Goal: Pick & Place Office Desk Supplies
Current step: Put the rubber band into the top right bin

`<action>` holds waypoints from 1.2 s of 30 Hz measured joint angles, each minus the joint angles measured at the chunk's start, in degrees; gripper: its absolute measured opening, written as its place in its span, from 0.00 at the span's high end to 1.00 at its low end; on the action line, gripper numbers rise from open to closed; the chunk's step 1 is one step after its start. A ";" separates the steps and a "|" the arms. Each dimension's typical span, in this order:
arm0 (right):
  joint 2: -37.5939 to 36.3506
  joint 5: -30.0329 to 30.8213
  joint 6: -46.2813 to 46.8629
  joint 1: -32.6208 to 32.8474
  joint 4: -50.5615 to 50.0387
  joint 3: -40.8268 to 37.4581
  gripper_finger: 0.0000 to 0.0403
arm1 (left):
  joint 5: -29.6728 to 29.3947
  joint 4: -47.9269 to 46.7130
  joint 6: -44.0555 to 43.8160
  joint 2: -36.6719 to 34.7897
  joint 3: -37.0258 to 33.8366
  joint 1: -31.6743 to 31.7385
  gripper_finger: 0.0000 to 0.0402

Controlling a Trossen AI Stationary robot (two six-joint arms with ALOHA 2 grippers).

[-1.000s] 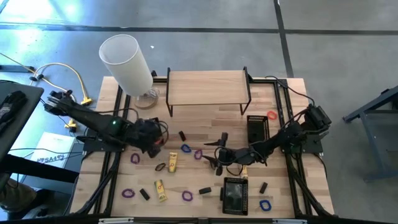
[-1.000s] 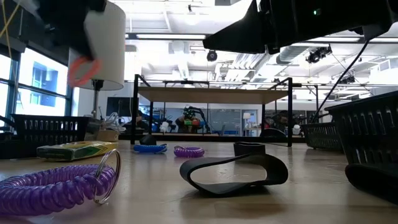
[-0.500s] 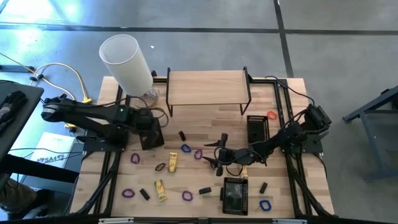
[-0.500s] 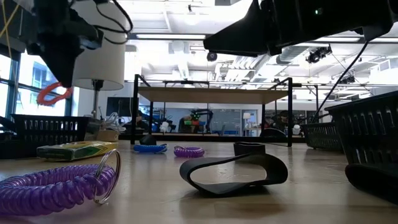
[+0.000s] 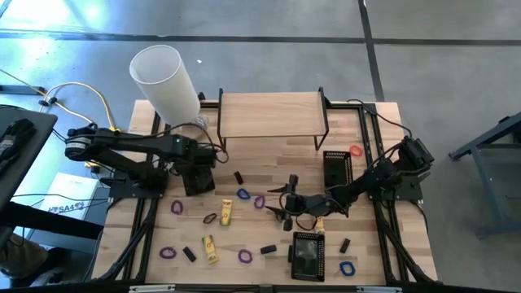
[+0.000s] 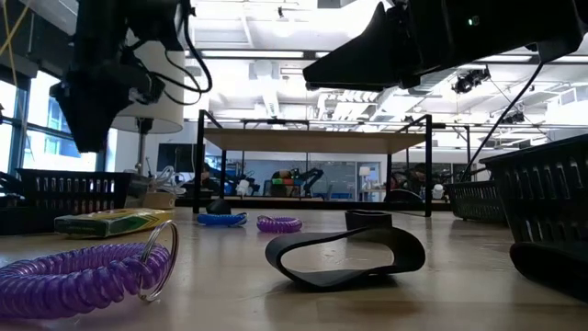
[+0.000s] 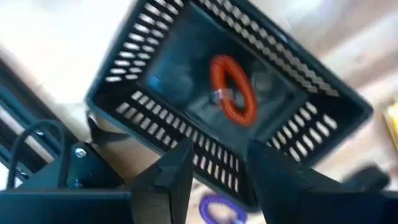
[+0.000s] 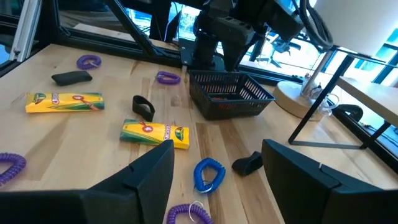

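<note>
Working across a wooden table, with a wooden shelf riser at its far edge and a tall white cylinder at the far left corner.

Positioning the left gripper directly above the left black mesh tray, on the left half of the table just in front of the cylinder. Presenting its fingers parted and grasping nothing.

Showing a red coil loop lying flat on the floor of that tray, below the left gripper and apart from its fingers.

Holding the right gripper low over the table centre, just beyond the near right tray — fingers spread wide, grasping nothing. Pointing toward the left tray.

Leaving the remaining supplies scattered on the bare wood:
- two yellow boxes between the right gripper and the left tray;
- a blue loop just in front of the right gripper's fingers;
- purple loops near the left tray and along the near edge;
- a black band near the low camera;
- small black blocks — well apart from one another.
</note>
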 joint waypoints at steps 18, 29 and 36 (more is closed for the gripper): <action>0.00 -1.55 1.77 -1.11 1.02 0.00 0.43 | 9.36 -18.82 14.91 -4.93 1.73 -2.02 0.63; 0.00 -3.23 2.12 -1.81 -0.44 0.00 0.43 | -5.31 -18.41 10.55 -4.89 1.12 -4.88 0.63; 0.00 -3.37 2.08 -1.83 -1.27 0.00 0.43 | 0.40 -18.45 9.47 -4.89 -0.90 -1.71 0.63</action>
